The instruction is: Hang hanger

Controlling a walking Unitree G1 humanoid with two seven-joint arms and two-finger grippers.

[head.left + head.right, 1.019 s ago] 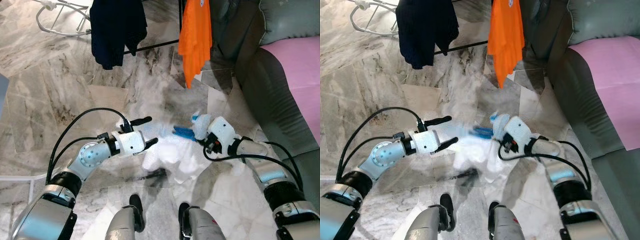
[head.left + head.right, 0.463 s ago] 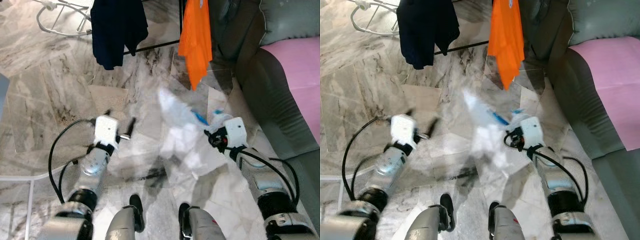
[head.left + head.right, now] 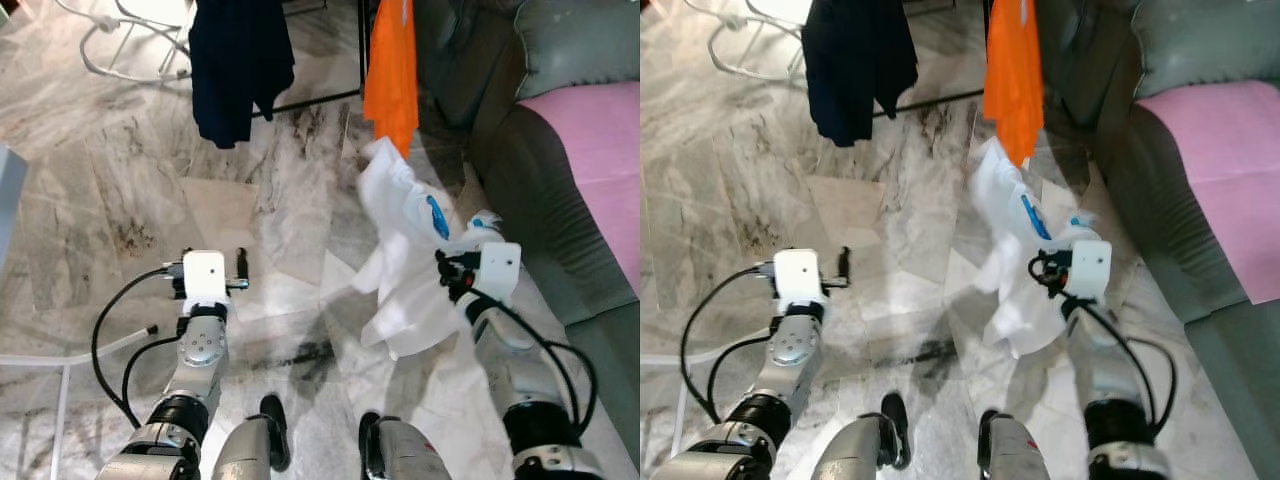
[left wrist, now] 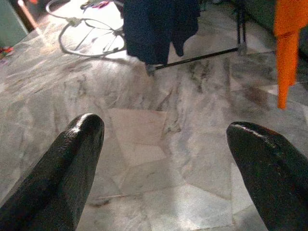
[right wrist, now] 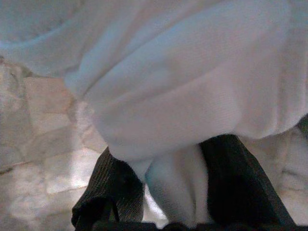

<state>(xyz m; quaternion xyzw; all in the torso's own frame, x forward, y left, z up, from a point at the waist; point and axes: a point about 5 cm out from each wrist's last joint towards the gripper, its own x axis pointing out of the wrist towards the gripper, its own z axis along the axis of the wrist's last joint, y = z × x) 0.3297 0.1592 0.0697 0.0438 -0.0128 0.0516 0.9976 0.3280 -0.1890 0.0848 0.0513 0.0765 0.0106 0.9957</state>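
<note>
Grey-veined marble floor [image 3: 140,190], grey sofa [image 3: 545,180] with pink cover [image 3: 600,150] at the robot's right.
Right gripper [image 5: 168,192]: fingers [image 5: 113,192] clamped on a fold of white garment [image 3: 405,265], held raised above the floor, hanging crumpled beside the sofa; blue hanger [image 3: 437,216] showing within the cloth, just below the orange shirt [image 3: 392,65]. Left gripper [image 4: 163,159]: fingers [image 4: 72,163] wide apart, nothing between them, over bare floor. Beyond: dark navy garment [image 3: 240,60] and orange shirt hanging side by side on a rack; black rack base bar [image 3: 315,102] on the floor.
</note>
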